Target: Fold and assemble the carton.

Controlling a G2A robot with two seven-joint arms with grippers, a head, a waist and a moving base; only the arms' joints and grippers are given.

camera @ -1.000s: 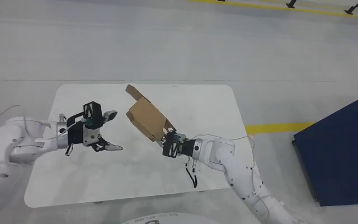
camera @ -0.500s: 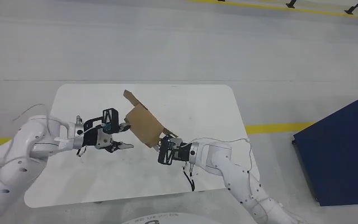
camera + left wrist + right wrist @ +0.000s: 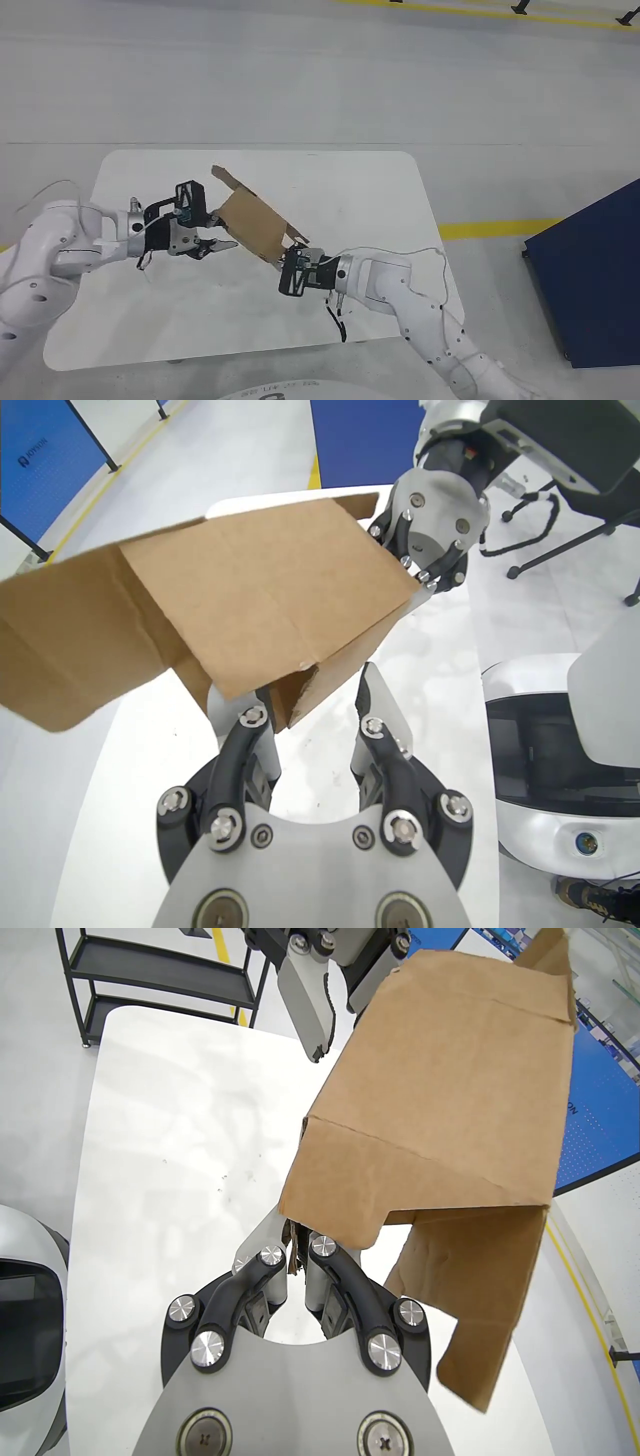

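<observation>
Left tool (image 3: 316,692) nearer the carton (image 3: 260,600) than before

1. The carton (image 3: 250,222) blocks the straight line between the left gripper (image 3: 220,231) and the right gripper (image 3: 291,258).
2. Its near corner fills the gap between the left gripper's spread fingers (image 3: 382,710).
3. Bare bench (image 3: 140,320) lies free beneath both grippers.

White-shelled arms (image 3: 400,285) with looping black cables (image 3: 335,320), grey wrist plates (image 3: 310,875), black linkages (image 3: 235,750), silver screws (image 3: 225,829).
</observation>
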